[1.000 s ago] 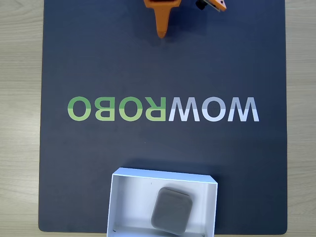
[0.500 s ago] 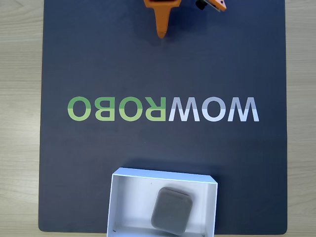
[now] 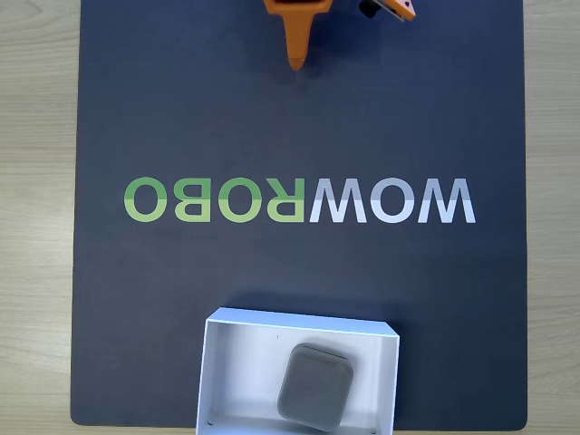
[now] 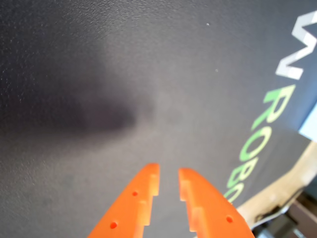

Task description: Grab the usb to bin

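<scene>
- Usb (image 3: 314, 387): flat gray block, rounded corners, matte; lies inside the bin (image 3: 234, 362), toward its right half in the fixed view.
- Bin: shallow white box, thin walls, on a dark mat (image 3: 181, 109) over the wood-grain counter (image 3: 36, 181).
- Claw (image 4: 168, 181): orange plastic, fingertips slightly apart, holding nothing, above bare mat.
- Judgement: placement looks done; best to keep the arm parked clear of the bin.
- Mat texture probably fine-pebbled; wrist view blurred.
</scene>
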